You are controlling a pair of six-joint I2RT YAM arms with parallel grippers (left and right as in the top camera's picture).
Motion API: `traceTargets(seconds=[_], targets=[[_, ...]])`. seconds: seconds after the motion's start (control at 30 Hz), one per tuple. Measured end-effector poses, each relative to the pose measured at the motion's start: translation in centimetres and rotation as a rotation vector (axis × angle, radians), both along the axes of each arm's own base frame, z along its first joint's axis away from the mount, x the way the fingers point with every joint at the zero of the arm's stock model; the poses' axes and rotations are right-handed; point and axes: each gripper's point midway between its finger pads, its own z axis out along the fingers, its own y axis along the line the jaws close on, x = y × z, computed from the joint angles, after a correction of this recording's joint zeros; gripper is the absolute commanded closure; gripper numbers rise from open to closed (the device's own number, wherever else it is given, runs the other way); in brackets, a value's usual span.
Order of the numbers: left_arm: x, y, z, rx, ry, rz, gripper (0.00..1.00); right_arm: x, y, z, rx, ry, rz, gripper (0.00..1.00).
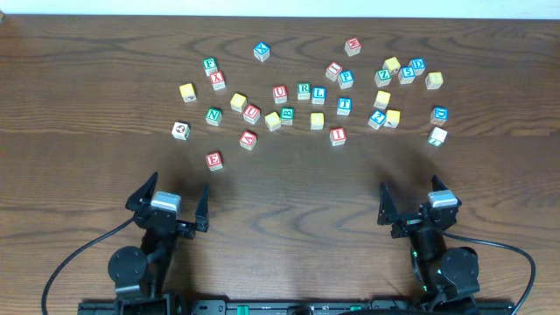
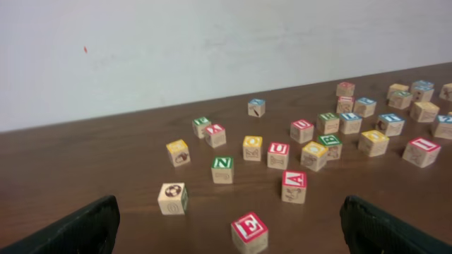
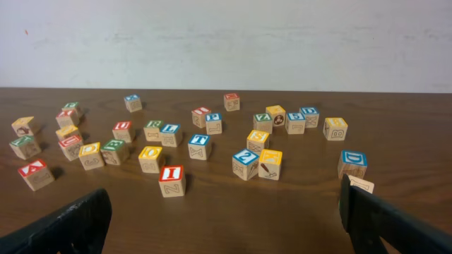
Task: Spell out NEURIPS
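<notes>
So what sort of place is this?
Probably a robot lab test bench: the left tool and right tool, both open, face scattered alphabet cubes on a wooden table before a white wall.

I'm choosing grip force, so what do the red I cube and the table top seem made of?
The red I cube looks like pale matte wood: tan bare-looking sides, printed red border and letter. The table top shows dark brown wood grain with slight sheen; solid wood, veneer or laminate, I cannot tell.
</notes>
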Motion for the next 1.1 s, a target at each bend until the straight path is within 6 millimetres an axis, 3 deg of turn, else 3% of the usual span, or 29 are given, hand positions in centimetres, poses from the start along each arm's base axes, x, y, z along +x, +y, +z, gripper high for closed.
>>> traceTargets(seconds=[0.2, 0.37, 0.5, 0.63, 0.87, 1.1], targets=[[-0.3, -0.1, -0.7, -0.041, 0.104, -0.001, 0.03, 0.0, 0.0, 0.0, 0.000, 0.001, 0.000, 0.01], [0.1, 0.1, 2.0, -0.082, 0.205, 0.016, 0.02, 0.0, 0.0, -0.1, -0.001, 0.003, 0.001, 0.01], [2.1, 0.4, 5.1, -0.109, 0.339, 0.027, 0.02, 0.0, 0.1, -0.1, -0.001, 0.004, 0.003, 0.01], [4.5, 0.7, 6.6, -0.136, 0.521, 0.034, 0.02, 0.0, 0.1, -0.1, -0.001, 0.004, 0.004, 0.01], [7.0, 1.1, 7.1, -0.165, 0.898, 0.044, 0.02, 0.0, 0.1, -0.1, -0.001, 0.003, 0.005, 0.01], [10.1, 1.5, 8.1, -0.156, 0.956, 0.036, 0.02, 0.0, 0.1, -0.1, -0.001, 0.003, 0.005, 0.01]])
